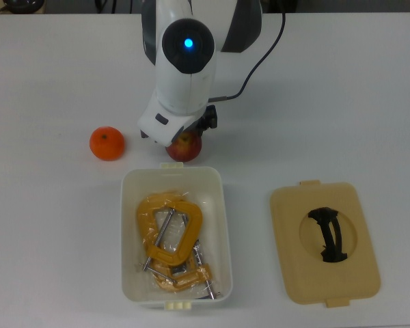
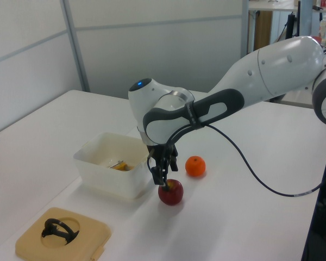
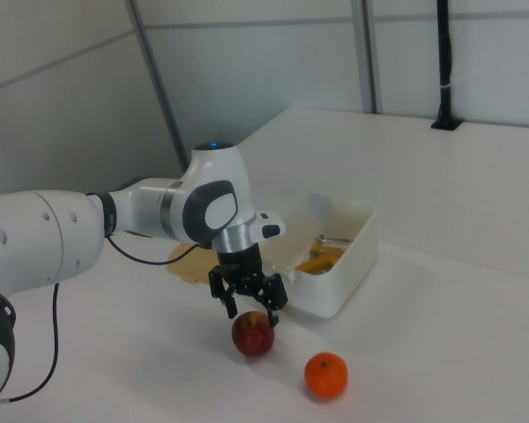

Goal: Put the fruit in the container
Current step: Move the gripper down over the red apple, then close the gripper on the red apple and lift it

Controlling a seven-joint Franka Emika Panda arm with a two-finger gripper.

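The dark red apple (image 1: 186, 147) rests on the white table just beyond the short end of the white container (image 1: 126, 225), half covered by the arm in the top view. My gripper (image 3: 252, 315) hangs open directly over the apple (image 3: 253, 335), its fingertips level with the fruit's top and one on each side. In the left view the gripper (image 2: 162, 177) reaches the apple (image 2: 171, 193) beside the container (image 2: 111, 177). The orange mandarin (image 1: 106, 143) lies apart at the top view's left, untouched.
Yellow metal clamps (image 1: 169, 239) lie inside the container. A flat tan lid (image 1: 324, 273) with a black handle lies at the top view's right of it. The arm's cable trails across the table behind.
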